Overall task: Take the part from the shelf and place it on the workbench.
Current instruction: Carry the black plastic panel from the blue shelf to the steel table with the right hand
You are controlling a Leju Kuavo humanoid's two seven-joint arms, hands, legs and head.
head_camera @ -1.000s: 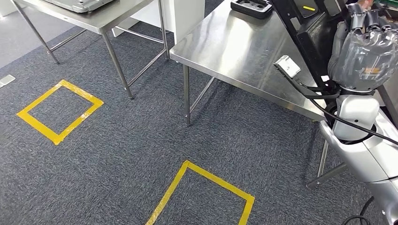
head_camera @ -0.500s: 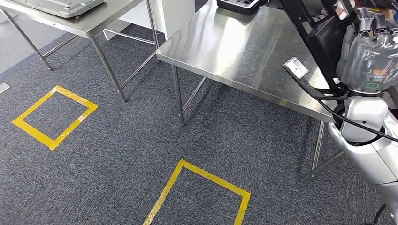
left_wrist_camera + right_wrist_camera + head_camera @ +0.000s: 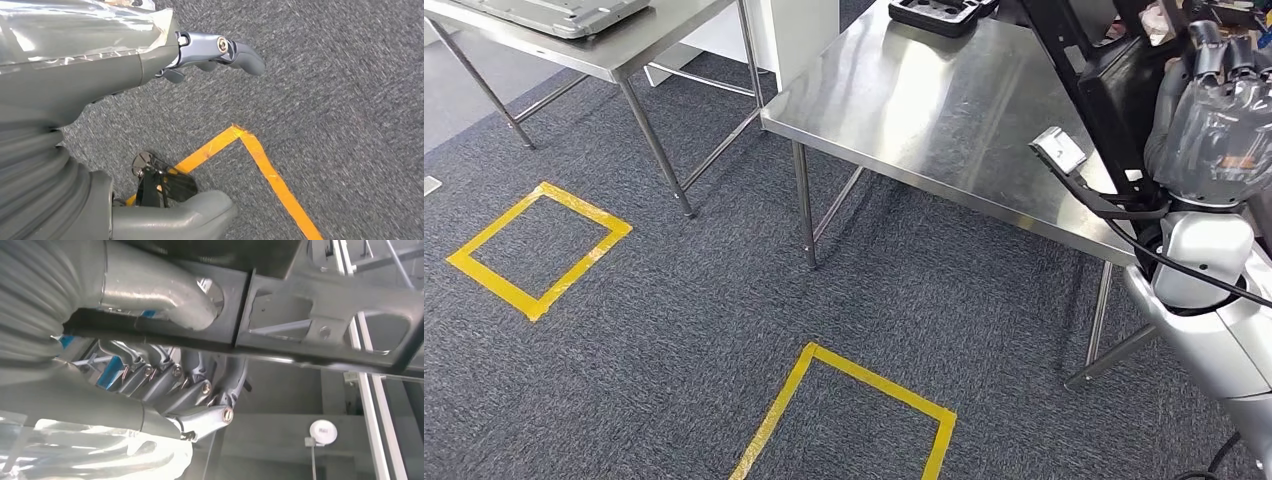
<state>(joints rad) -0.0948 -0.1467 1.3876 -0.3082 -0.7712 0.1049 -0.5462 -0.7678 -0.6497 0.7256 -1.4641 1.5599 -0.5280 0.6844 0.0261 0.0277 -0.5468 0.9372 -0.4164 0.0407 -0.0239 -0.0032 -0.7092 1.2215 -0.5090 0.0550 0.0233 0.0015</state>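
From the head view I count two steel tables [image 3: 944,110], two yellow tape squares [image 3: 536,245] on the carpet and one black tray [image 3: 934,14] at the near table's far edge, while my right hand [image 3: 1219,110] grips the long black part [image 3: 1092,90], which leans over that table's right edge. At the left wrist, my left hand [image 3: 150,65] hangs over the carpet with fingers spread, holding nothing. At the right wrist, the thumb lies on one side of the part and the fingers [image 3: 170,377] on the other, clamping it.

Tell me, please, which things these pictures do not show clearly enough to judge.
- Black part: head view, its upper end runs past the picture's top edge.
- Right hand: head view, plastic wrap blurs its grip; right wrist view shows fingers around the part.
- Black tray: head view, cut by the top edge.
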